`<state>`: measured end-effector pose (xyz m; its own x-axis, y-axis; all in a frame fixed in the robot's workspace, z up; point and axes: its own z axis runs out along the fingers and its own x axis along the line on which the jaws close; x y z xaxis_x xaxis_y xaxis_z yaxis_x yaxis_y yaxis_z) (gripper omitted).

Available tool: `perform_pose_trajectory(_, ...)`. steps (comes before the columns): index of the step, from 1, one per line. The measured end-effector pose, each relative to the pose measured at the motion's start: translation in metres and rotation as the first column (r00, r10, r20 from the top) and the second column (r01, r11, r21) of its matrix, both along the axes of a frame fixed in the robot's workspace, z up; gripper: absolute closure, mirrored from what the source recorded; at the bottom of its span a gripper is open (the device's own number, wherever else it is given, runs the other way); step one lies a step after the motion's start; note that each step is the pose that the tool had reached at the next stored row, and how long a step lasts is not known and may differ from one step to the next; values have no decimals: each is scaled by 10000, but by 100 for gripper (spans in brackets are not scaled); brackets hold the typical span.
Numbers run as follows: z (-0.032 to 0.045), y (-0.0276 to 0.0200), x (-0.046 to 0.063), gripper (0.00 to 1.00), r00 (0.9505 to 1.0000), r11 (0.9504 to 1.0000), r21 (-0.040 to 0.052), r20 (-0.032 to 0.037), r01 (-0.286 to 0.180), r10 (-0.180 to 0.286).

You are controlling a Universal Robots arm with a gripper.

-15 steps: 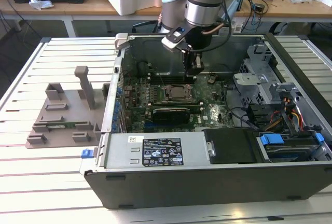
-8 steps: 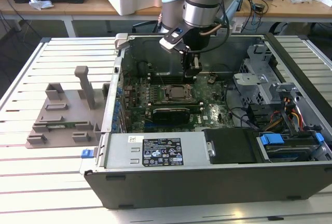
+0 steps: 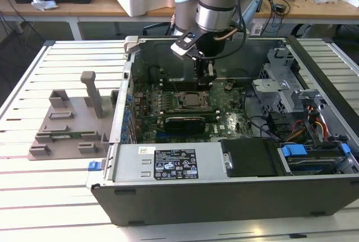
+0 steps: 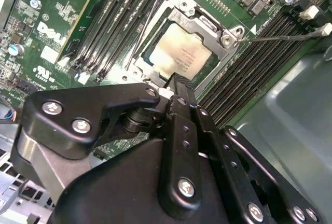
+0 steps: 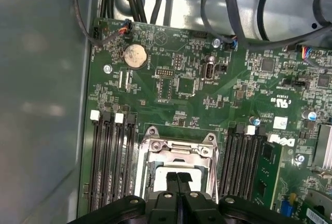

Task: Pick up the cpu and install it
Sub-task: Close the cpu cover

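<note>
Item 1, closest to my lens: the gripper [image 4: 179, 80], a black linkage body with silver screws across the foreground of the second wrist view. In the first wrist view I see its two fingers [image 5: 171, 181] pressed flat together with no gap, nothing between them. In the exterior view the gripper [image 3: 206, 78] hangs straight down inside the computer case [image 3: 224, 203].

Item 2: the cpu [image 4: 179, 54], a pale silver square, lying flat in the socket frame [image 4: 207, 24] just beyond the fingertips. In the first wrist view I see the cpu [image 5: 158, 176] directly under the closed tips. I cannot tell whether the tips touch its top plate.

Item 3: socket frame [image 5: 179, 146], bright metal, surrounding the chip on the green motherboard [image 5: 207, 105].

Item 4: memory slots [image 5: 111, 151], black, in rows on both sides of the socket.

Item 5: coin cell battery [image 5: 136, 55], round and silver, well apart from the socket near the board's edge.

Item 6: black cables [image 5: 228, 11], running over the case wall past the board.

Item 7: power supply [image 3: 174, 163], a grey box with a label, along the near side of the case in the exterior view.

Item 8: grey holder block [image 3: 67, 124] with upright posts, on the slatted table [image 3: 56, 197] outside the case, at the exterior view's left.
</note>
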<state>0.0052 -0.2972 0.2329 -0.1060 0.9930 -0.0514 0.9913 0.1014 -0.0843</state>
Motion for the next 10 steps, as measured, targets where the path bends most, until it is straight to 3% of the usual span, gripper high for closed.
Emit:
perform_pose_trajectory(7, -164, 0, -260, 89, 10000, 10000, -1, 0, 2, -2)
perform_pose_trajectory(10, -187, 0, -350, 89, 10000, 10000, -3, -1, 2, -2)
